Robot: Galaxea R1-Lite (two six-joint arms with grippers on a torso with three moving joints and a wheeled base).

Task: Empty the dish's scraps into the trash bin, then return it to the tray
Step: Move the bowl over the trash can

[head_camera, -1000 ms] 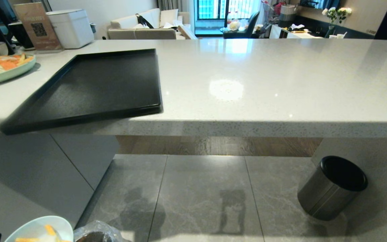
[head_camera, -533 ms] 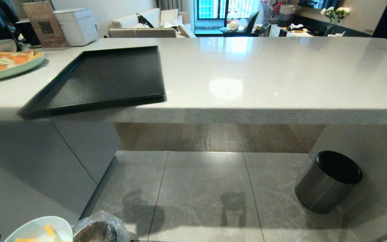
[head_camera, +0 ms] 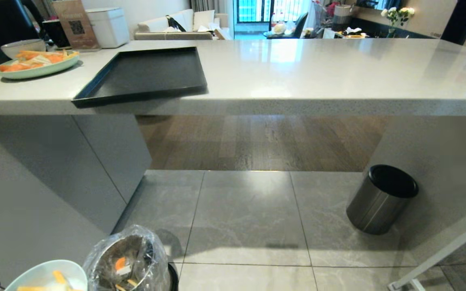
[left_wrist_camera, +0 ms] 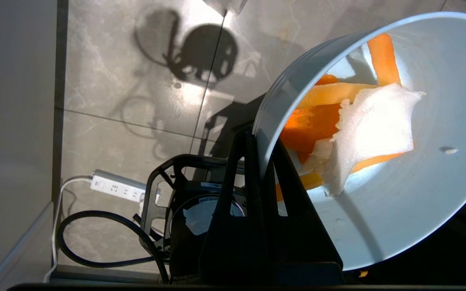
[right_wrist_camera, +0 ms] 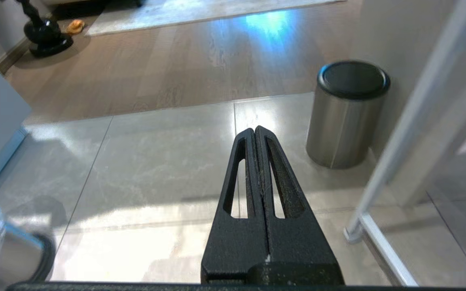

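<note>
- At the bottom left corner of the head view, around 7 o'clock, the dish (head_camera: 45, 275) shows only as a pale rim, with a few yellow strips of the scraps (head_camera: 60, 277) lying inside it.
- The left gripper (left_wrist_camera: 259, 139) is clamped narrow on the dish's rim, one finger inside the wall and one outside, as the left wrist view shows.
- In that wrist view the dish (left_wrist_camera: 411, 194) is held roughly upright above the floor, and the scraps (left_wrist_camera: 362, 125), orange and yellow strips with a white lump, lie in the bottom.
- Just beside the dish, at about 6 o'clock in the head view, stands the trash bin (head_camera: 130, 262), its clear plastic liner crinkled around the mouth; some orange and pale bits lie in it.
- The dish is next to the bin's mouth rather than over it; whether rim and liner touch cannot be told.
- The tray (head_camera: 144, 74) lies bare on the grey counter (head_camera: 318, 72) at about 11 o'clock, with one corner jutting past the counter's near edge.
- Further towards 10 o'clock a pale-green plate (head_camera: 39, 66) with orange slices sits on the counter, well apart from the tray.
- A dark steel cylinder with a black top (head_camera: 380, 200) stands on the tiled floor at about 4 o'clock.
- The right gripper (right_wrist_camera: 257, 133) has its two fingers pressed together on nothing, pointing over the floor tiles towards that cylinder (right_wrist_camera: 348, 113).
- A white power strip (left_wrist_camera: 121, 188) and a black cable (left_wrist_camera: 95, 238) lie on the floor beneath the left wrist.
</note>
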